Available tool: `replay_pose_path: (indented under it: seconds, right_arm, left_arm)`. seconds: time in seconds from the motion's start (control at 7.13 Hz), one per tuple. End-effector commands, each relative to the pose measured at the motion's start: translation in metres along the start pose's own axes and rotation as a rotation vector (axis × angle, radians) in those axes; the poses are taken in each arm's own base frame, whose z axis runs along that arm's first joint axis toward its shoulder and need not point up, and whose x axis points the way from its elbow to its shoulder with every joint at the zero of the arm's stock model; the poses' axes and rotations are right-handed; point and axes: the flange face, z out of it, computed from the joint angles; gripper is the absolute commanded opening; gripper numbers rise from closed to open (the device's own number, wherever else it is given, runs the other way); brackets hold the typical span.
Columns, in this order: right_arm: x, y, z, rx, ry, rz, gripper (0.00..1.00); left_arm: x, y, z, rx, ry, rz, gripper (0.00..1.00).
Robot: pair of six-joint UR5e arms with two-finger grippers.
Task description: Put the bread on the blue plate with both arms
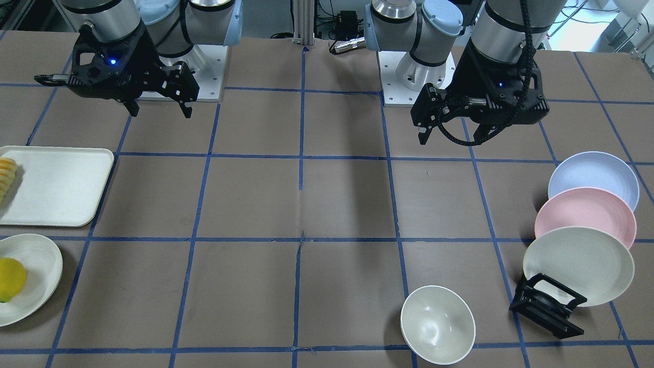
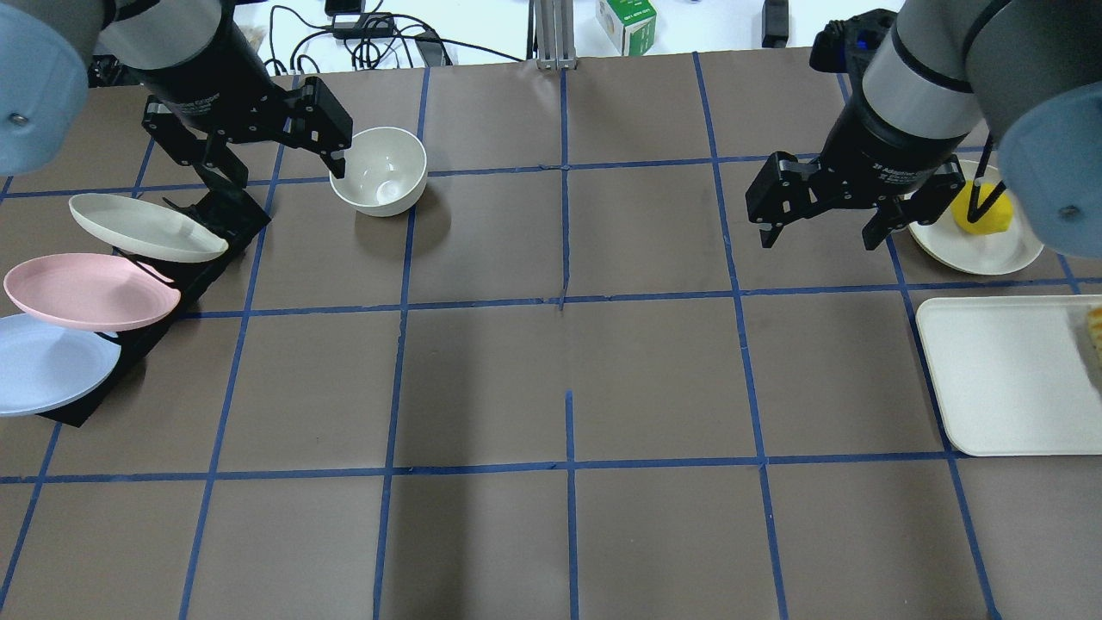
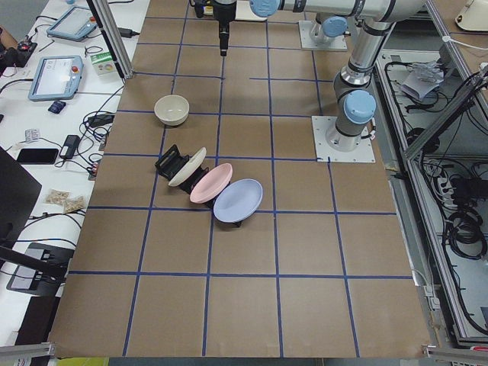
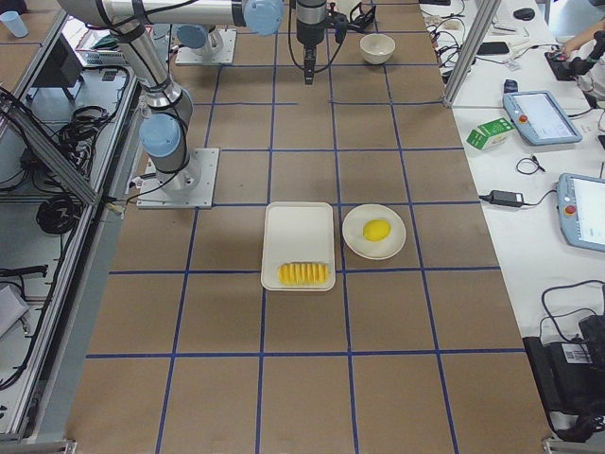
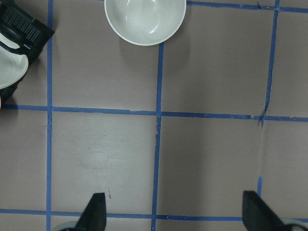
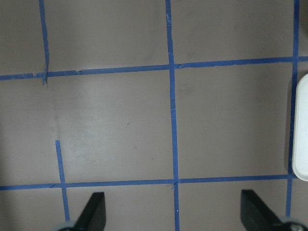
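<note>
Bread: the bread (image 4: 303,274) lies across the outer end of the white tray (image 4: 299,232), at the table's end on the robot's right. Nothing is touching it.
Blue plate: the blue plate (image 1: 592,179) leans tilted in the black rack (image 1: 546,306) at the opposite end of the table. It sits in the slot nearest the robot, with the pink plate (image 1: 585,217) and then the cream plate (image 1: 577,266) overlapping in front of it.
Why this layout: bread and plate are well apart, each within 1 arm's side. I judge this is why the job takes 2 arms, the right for the loaf and the left for the plate.
Left gripper: the left gripper (image 2: 286,176) hangs above the table near the rack and the white bowl (image 2: 379,170), pointing down. Its fingers are spread wide with nothing between them.
Right gripper: the right gripper (image 2: 818,239) hangs over bare table just inward of the tray, fingers also spread and empty.
Stage: by my reading nothing is started, since the plate is racked and the loaf is on its tray.
Other items: a yellow fruit (image 4: 377,230) sits on a small cream dish (image 4: 354,248) just beside the tray.
Writing: white print on the right gripper's body seems to read "2F Adaptive", and the rest is too small to make out. The green-and-white carton (image 2: 626,14) beyond the table and the white print on the rack are illegible.
</note>
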Motion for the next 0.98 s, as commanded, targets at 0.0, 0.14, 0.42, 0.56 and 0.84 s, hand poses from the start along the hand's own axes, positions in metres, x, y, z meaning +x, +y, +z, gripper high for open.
replay_pose_path:
  seconds: [0.0,0.14,0.42,0.56,0.84]
  right_arm:
    - [0.000,-0.001,0.000,0.000,0.000,-0.001,1.00]
    - [0.000,0.000,0.001,0.000,0.000,-0.001,1.00]
    - [0.002,-0.001,0.010,-0.016,0.005,-0.006,1.00]
    - [0.005,-0.003,0.009,-0.013,0.008,0.000,1.00]
    - [0.062,-0.018,0.012,-0.026,0.020,0.101,1.00]
  left_arm:
    - [-0.001,0.000,-0.002,0.009,-0.002,0.012,1.00]
    - [-0.001,0.000,-0.002,0.009,-0.004,0.011,1.00]
    - [-0.002,0.004,-0.008,0.015,-0.005,0.007,1.00]
    - [-0.011,0.005,-0.011,0.017,-0.034,-0.007,1.00]
    - [-0.044,0.004,-0.022,0.033,-0.133,-0.060,1.00]
